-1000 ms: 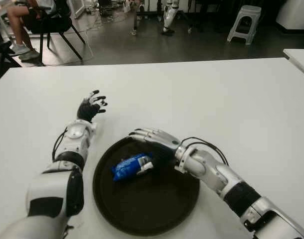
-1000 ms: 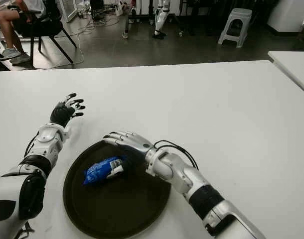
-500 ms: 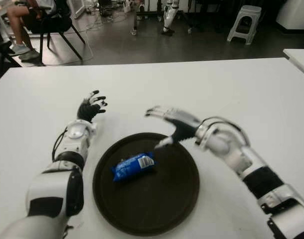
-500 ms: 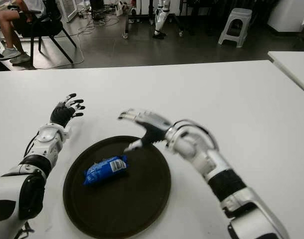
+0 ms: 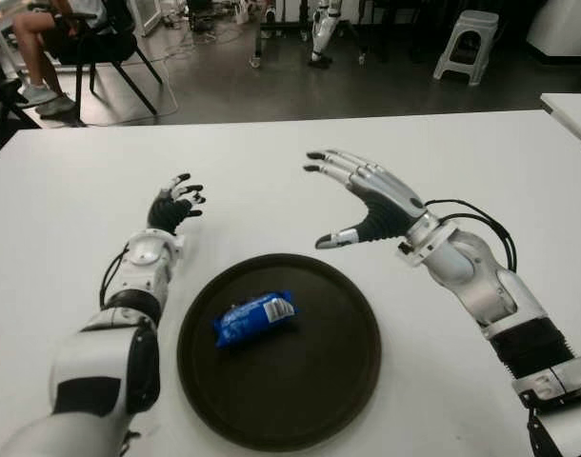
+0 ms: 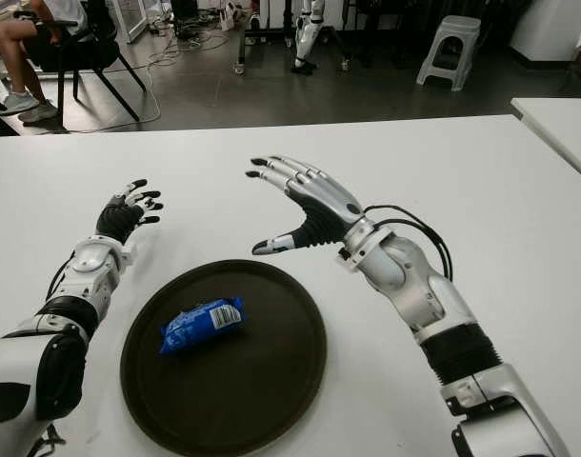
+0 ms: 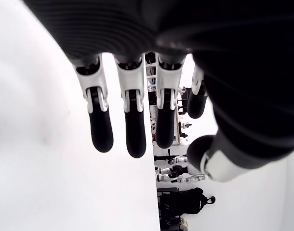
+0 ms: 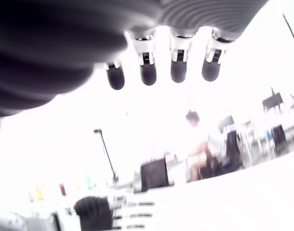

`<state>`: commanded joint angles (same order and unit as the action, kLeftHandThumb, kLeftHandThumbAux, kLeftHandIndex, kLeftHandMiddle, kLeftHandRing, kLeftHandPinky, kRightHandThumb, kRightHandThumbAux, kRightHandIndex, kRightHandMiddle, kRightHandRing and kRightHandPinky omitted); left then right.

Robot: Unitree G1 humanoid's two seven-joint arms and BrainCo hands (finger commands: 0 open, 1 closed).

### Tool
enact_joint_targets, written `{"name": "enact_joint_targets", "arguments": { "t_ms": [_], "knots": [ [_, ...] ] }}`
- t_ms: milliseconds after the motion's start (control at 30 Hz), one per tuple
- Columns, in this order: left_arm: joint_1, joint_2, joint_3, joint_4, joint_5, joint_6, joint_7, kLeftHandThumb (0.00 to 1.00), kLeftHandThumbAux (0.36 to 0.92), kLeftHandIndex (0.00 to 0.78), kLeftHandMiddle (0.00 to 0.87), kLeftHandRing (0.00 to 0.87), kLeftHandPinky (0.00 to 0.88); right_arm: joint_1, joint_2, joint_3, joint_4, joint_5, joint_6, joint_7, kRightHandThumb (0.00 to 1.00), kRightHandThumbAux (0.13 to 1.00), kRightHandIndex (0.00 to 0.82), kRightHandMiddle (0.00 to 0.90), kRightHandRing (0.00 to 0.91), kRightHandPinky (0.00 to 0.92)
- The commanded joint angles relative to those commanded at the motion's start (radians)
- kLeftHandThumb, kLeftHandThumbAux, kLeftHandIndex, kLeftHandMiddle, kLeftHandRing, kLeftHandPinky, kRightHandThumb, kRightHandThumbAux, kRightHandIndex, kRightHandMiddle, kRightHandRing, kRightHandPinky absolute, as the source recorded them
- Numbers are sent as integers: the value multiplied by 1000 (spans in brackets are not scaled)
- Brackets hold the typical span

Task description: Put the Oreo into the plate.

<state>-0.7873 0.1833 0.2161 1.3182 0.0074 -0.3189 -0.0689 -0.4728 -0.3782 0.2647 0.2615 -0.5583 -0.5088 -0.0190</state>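
Observation:
A blue Oreo packet point(image 5: 254, 318) lies flat inside the dark round plate point(image 5: 319, 381), left of its middle. My right hand point(image 5: 340, 195) hovers above the table beyond the plate's far right rim, fingers spread, holding nothing. My left hand point(image 5: 176, 201) shows on the table to the left of the plate, fingers relaxed and empty. Both wrist views show only bare fingers, the left hand's fingers point(image 7: 130, 120) and the right hand's fingers point(image 8: 148, 70) alike.
The white table point(image 5: 481, 162) stretches out on all sides of the plate. Beyond its far edge are a chair with a seated person point(image 5: 57, 29), a white stool point(image 5: 467, 40) and cables on the floor. Another table corner point(image 5: 571, 107) shows at the far right.
My right hand let go of the Oreo packet in the plate, then rose and drew back to the far right with fingers spread. The packet stays in the plate. The left hand has not moved.

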Motion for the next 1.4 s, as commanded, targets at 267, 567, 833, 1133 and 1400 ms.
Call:
{"name": "enact_joint_targets", "arguments": {
  "t_ms": [267,567,833,1133,1400],
  "knots": [
    [0,1,-4,0,5,-8,1,163,663,161,276,289,319,-90,-10,-51,200,36,2,-40,1,312,0,0,0,0],
    [0,4,1,2,1,0,-5,159,647,151,258,276,306,-310,148,-178,838,205,-1,-168,28,546,75,172,181,218],
    [-2,9,9,3,-5,9,-9,165,664,147,251,273,312,-339,219,-465,1028,529,215,76,47,583,185,300,336,382],
    [-3,15,17,5,-12,15,-15,168,642,154,264,284,328,-332,218,-559,1068,622,275,109,77,578,225,331,368,396],
    [0,15,17,4,-7,13,-14,177,635,159,263,281,319,-367,193,-546,1074,599,271,117,83,587,238,342,383,404]
  ]
}}
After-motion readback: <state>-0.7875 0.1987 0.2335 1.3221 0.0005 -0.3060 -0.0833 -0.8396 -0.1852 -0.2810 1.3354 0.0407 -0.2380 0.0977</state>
